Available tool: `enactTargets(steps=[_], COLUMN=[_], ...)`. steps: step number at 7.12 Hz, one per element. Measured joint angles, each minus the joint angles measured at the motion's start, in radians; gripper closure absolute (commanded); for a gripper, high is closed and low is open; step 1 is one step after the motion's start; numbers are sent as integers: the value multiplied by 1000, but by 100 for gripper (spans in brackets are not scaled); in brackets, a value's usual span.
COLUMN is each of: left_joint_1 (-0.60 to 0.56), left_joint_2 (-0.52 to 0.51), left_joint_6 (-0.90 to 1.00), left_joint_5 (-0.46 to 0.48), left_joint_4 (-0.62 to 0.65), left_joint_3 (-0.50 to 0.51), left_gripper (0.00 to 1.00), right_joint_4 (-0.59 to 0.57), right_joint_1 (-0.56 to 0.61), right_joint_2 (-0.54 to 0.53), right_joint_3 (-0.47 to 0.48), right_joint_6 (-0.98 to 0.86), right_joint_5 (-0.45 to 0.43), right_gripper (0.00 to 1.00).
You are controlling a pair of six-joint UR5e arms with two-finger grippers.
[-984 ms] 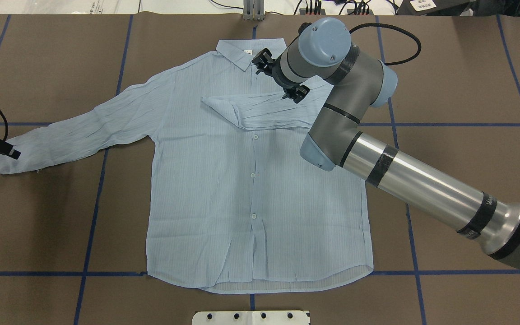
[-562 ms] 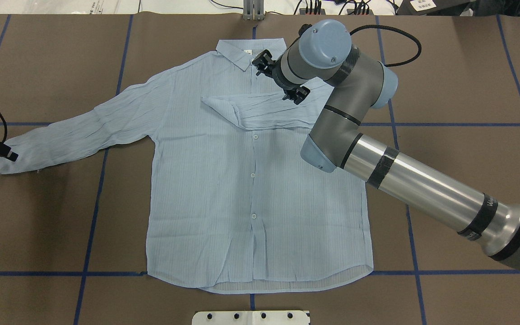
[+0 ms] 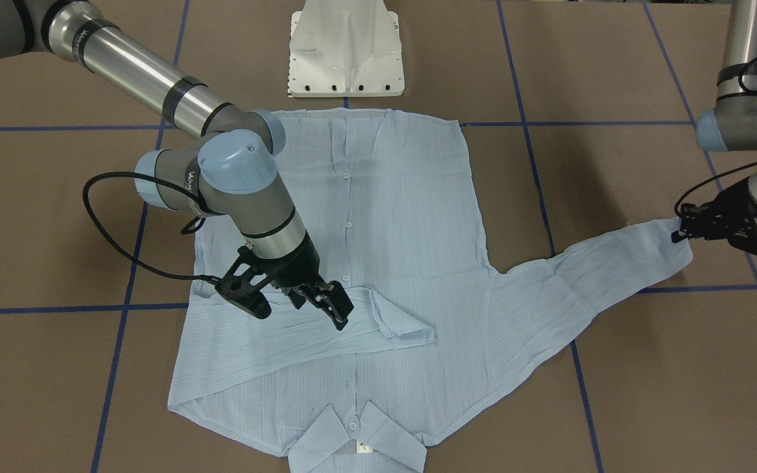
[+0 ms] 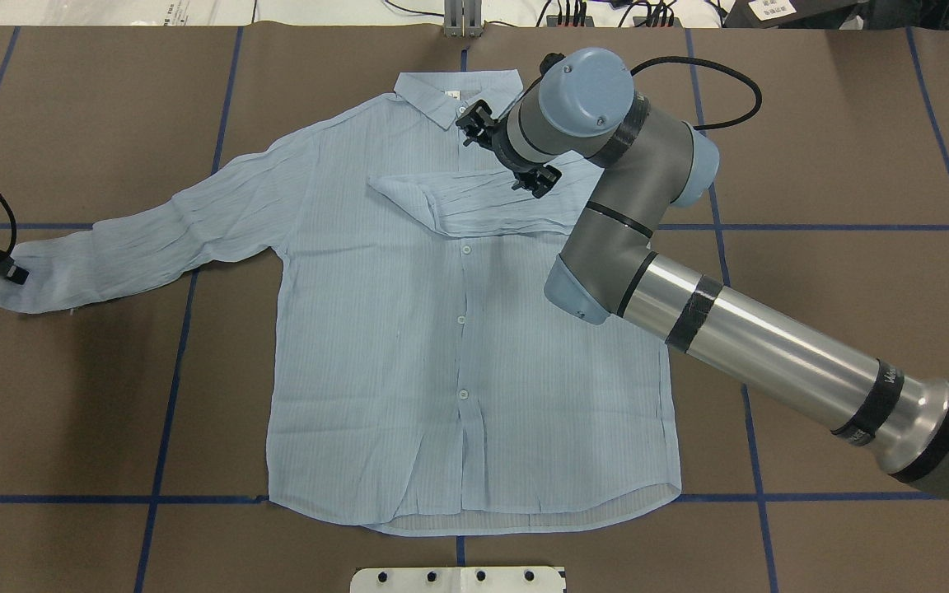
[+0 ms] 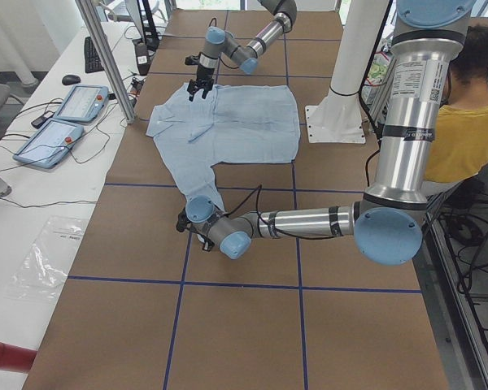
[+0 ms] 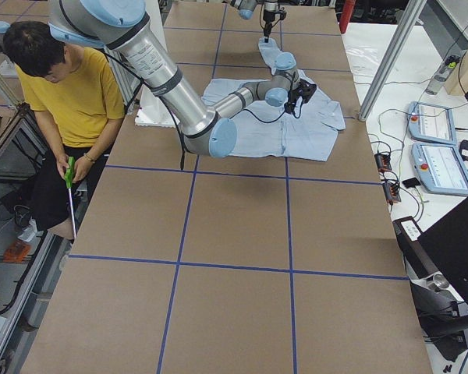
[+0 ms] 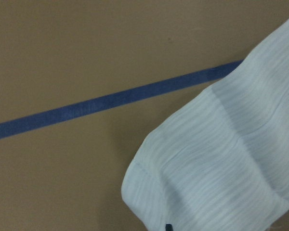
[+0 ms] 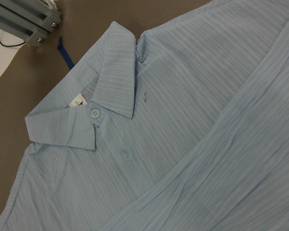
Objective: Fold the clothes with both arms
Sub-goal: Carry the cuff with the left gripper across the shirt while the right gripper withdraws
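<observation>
Compared with a second ago, the black two-finger left gripper (image 3: 686,226) has closed on the sleeve cuff, and the black two-finger right gripper (image 3: 293,303) has barely moved.

The long table covered in brown paper with a blue tape grid (image 4: 853,123) fills the workspace. A white side bench runs along one side of it and carries blue-framed tablets (image 5: 61,122) and loose cables. A seated person in a yellow T-shirt (image 6: 70,93) is beside the white metal pedestal base (image 3: 345,49).

The light blue, finely striped button-up shirt (image 4: 409,346) lies flat, front up, at the table's middle, collar (image 8: 113,91) toward the far edge. One sleeve is folded across the chest; the other stretches out sideways.

The silver-grey right arm (image 4: 771,354) reaches over the shirt, its gripper's fingers spread apart over the folded sleeve. The silver-grey left arm (image 5: 309,221) lies low, its fingers pinched on the outstretched sleeve's cuff (image 7: 183,183).

A small white neck label (image 8: 78,102) shows inside the collar.
</observation>
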Motion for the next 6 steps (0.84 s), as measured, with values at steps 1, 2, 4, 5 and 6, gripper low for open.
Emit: enactTargets(steps=[1,2,4,5,6], left_joint_1=[0,3,26,75,134], left_joint_2=[-14,-40,-132,-215,-312], left_joint_6=[-66,-168,-373,-504,-647], left_joint_5=[1,2,2,4,10], left_joint_4=[4,6,6,7,7], left_joint_3=[-39,-73,-108,-105,-85], left_gripper=[100,100,100,100,100], right_joint_4=[0,0,2,20,73], right_joint_1=[-3,-2,11,23,40], right_joint_2=[-1,-8,-55,-105,-163], right_joint_3=[2,11,52,80,96], right_joint_6=[0,-6,-66,-99,-126], right_joint_5=[-4,-5,-4,1,12], right_gripper=[1,1,0,0,0])
